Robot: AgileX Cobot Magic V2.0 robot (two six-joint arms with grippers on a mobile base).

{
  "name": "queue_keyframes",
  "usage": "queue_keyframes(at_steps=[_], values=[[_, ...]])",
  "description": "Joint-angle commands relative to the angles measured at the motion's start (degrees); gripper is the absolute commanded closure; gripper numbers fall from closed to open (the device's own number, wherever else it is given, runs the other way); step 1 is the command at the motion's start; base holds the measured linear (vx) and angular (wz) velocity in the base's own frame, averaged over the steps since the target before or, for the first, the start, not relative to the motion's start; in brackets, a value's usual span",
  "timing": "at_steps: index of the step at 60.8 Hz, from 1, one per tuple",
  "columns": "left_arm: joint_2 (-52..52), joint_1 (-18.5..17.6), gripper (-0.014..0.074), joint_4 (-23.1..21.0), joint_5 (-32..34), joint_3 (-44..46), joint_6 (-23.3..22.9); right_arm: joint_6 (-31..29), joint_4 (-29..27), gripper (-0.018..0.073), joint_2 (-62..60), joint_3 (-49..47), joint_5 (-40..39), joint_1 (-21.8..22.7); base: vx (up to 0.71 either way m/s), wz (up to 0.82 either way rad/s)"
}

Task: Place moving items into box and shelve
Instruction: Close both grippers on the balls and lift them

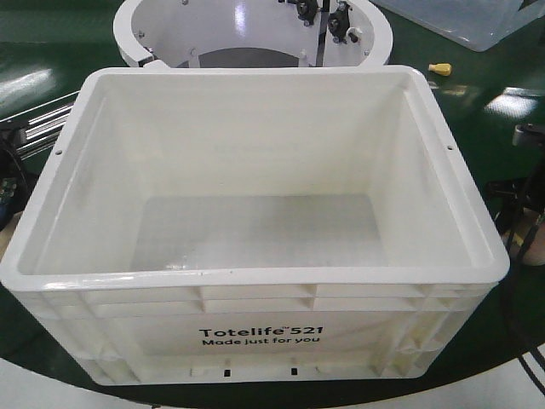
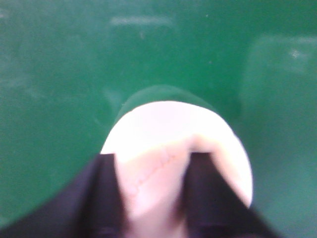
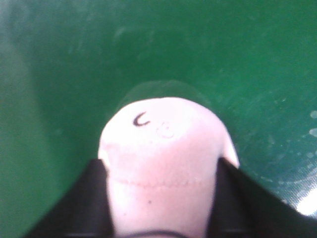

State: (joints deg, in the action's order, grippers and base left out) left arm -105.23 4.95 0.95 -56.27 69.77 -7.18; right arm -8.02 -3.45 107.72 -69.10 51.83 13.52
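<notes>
— What takes up the most room?
— The green desk [image 1: 477,94], and on it the white box [image 1: 255,332], open-topped, with its "Totelife 521" print facing the front camera.
— And behind it?
— A white ring-shaped stand [image 1: 238,25] just past the far rim. A clear tub [image 1: 460,21] sits at the far right corner.
— Where are the soft things?
— The wrist views show them. The left fingers [image 2: 99,198] are clamped on a pale soft lump [image 2: 173,129] with a faint slanting seam, with green desk behind it. The right fingers [image 3: 94,198] are pressed against both sides of a pinkish soft lump [image 3: 163,144] with a small dark curved mark. I cannot tell whether either lump touches the desk.
— Anything smaller?
— A tiny yellow piece [image 1: 438,68] lies on the desk beyond the box's far right corner.
</notes>
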Motion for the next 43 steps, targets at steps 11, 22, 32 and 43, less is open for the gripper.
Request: queue_keyframes(at_steps=[11, 22, 32, 43], values=[[1.7, -0.2, 0.0605, -0.1, -3.1, 0.3, -0.4, 0.8, -1.3, 0.0573, -1.7, -0.8, 1.0, 0.1, 0.00, 0.00], [7.4, -0.2, 0.0603, 0.9, -1.3, 0.7, -2.3, 0.8, -1.2, 0.0570, -5.9, -4.4, 1.8, 0.1, 0.00, 0.00], [14.3, -0.2, 0.0600, 0.9, -4.1, 6.1, -2.3, 0.7, -1.7, 0.0568, -12.1, -10.2, 3.6, 0.1, 0.00, 0.00], [20.9, -0.2, 0.0600, 0.2, -5.9, 17.0, -3.7, -0.1, -3.4, 0.0568, -20.0, -16.7, 3.8, 0.1, 0.00, 0.00]])
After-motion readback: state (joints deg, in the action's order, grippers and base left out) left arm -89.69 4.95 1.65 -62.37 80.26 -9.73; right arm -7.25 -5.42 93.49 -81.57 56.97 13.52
